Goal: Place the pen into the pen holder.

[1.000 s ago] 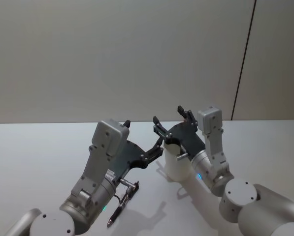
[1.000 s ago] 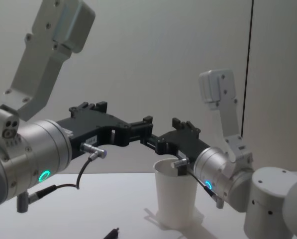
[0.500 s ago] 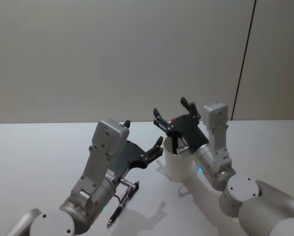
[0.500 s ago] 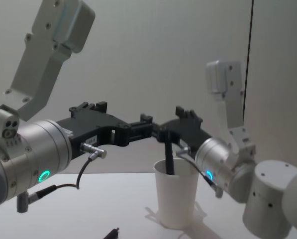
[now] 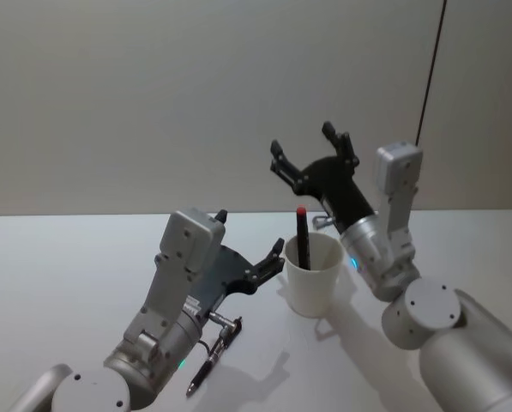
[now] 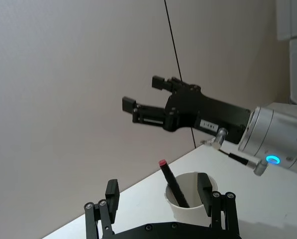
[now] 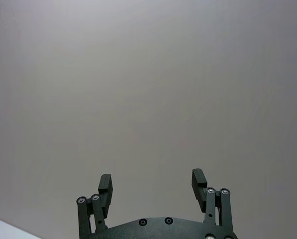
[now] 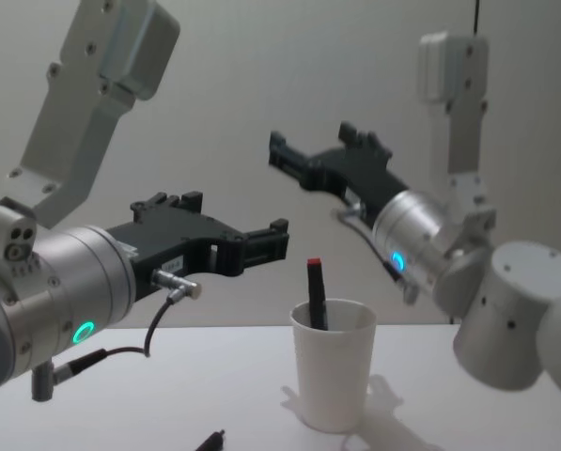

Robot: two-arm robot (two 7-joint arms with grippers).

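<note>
You find the pen holder [image 5: 311, 275], a plain white paper cup with tapered wall and a rolled rim, standing upright on the smooth pale table [image 5: 67, 275]. The pen [image 5: 303, 236] is inside it: a slim black stick with a small red cap, leaning on the rim at the 9 o'clock side, and its upper part rises above the rim. In the chest view the cup [image 8: 332, 376] throws a soft shadow on the table, and the pen [image 8: 315, 293] stands nearly straight in it. The right gripper [image 5: 305, 142] hangs in the air at 12 o'clock from the cup, well above the red cap and apart from it. Its black, angular fingers are spread wide and hold nothing, which you see also in the right wrist view [image 7: 151, 180] against the bare matte wall. The left gripper [image 5: 249, 233] is at 9 o'clock from the cup, near the rim but not touching. Its claw is also spread and empty, and in the left wrist view [image 6: 158, 185] the cup [image 6: 190, 204] shows between its two finger pads. A second pen [image 5: 211, 356], dark and thin, lies flat on the table at 7 o'clock from the cup, beside the left arm's silver metal wrist.
</note>
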